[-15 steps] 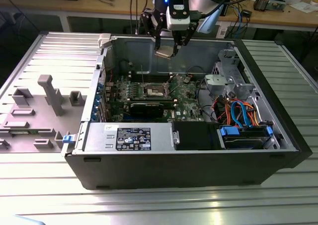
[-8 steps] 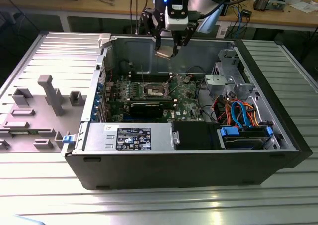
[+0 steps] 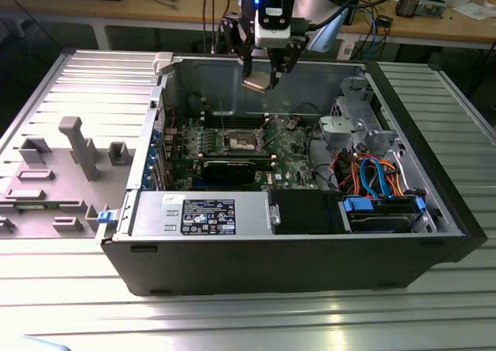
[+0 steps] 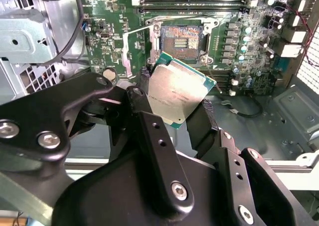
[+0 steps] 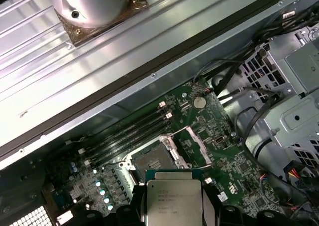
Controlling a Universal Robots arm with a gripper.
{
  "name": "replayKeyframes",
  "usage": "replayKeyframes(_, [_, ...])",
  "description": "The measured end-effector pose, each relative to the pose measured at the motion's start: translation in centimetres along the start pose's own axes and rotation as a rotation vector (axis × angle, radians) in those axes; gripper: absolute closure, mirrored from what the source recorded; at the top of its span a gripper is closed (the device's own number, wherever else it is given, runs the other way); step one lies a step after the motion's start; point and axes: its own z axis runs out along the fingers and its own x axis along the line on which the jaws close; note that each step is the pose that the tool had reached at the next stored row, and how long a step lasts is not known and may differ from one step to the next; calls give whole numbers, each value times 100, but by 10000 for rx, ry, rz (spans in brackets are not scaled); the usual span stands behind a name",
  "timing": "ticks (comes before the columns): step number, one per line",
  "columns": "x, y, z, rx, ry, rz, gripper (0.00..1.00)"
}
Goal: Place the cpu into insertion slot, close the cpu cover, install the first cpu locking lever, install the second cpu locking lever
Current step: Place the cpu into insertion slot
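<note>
The cpu (image 4: 174, 89) is being gripped by its edges in the claw (image 3: 262, 80), fingers about half open on it. The claw is being held above the open computer case (image 3: 271, 262), over the motherboard (image 3: 291, 146). In both wrist views the cpu is being shown metal top up, tilted, well clear of the socket (image 4: 182, 36). The socket is being left bare, contacts showing. The cpu cover (image 5: 194, 146) is being shown raised beside it. The case is being carried by a ribbed metal bench (image 3: 232, 320).
</note>
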Motion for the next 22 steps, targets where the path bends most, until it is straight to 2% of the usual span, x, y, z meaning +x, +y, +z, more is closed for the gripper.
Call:
replayKeyframes(15, [-3, -3, -1, 2, -2, 22, 45])
replayKeyframes(19, [-3, -4, 0, -1, -34, 384, 45])
replayKeyframes(22, [-3, -4, 7, -9, -71, 854, 45])
